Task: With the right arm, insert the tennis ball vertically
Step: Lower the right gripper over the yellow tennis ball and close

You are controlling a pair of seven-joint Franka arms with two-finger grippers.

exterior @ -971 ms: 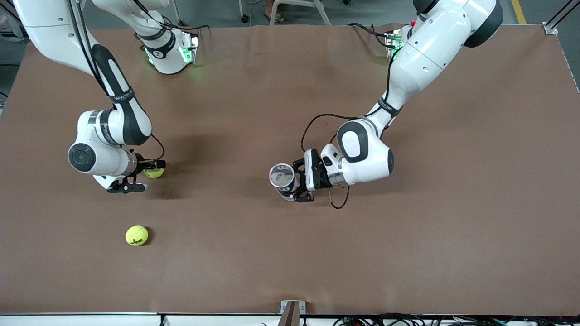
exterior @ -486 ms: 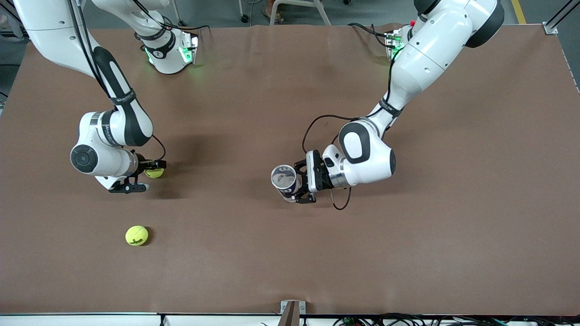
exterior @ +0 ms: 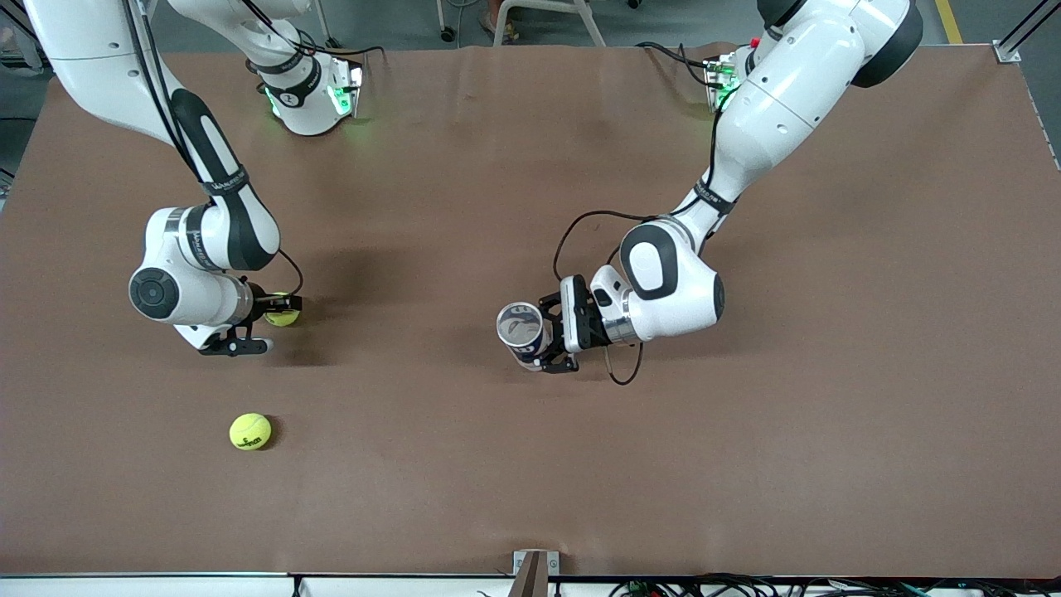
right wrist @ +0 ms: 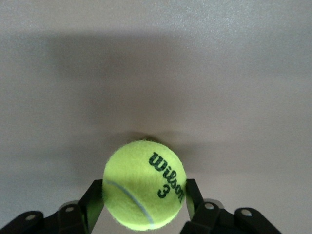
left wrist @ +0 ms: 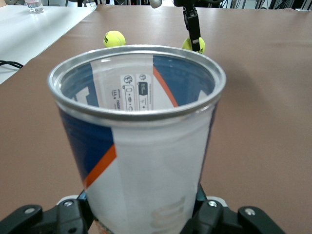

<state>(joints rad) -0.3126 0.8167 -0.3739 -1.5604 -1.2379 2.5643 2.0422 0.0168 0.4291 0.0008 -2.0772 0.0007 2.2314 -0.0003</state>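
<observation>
right fingers: we see the pads [right wrist: 191, 195] pressed against both flanks of the tennis ball [right wrist: 145, 184]; a second ago they stood wide on either side of it, so the grasp has only just been made.
right gripper: our right gripper [exterior: 267, 316] sits low at the right arm's end of the table, clamped on that ball [exterior: 282, 310], which looks to rest on the brown table [exterior: 464, 464] or just above it.
what this means: we judge the pick is done and the lift comes next; nothing has gone toward the can yet.
left fingers: we see them closed round the lower body of the ball can [left wrist: 139, 141], as they were a second ago.
left gripper: our left gripper [exterior: 554, 335] holds the can [exterior: 522, 328] near the middle of the table, mouth open and facing up, and has drifted only slightly.
can's inside: we see no ball in it, only the label through the clear wall.
second ball: a spare tennis ball [exterior: 249, 431] lies untouched, nearer to the front camera than the gripped one.
risk: we think the round ball may slip if the squeeze sits off-centre during the carry over the can's mouth.
</observation>
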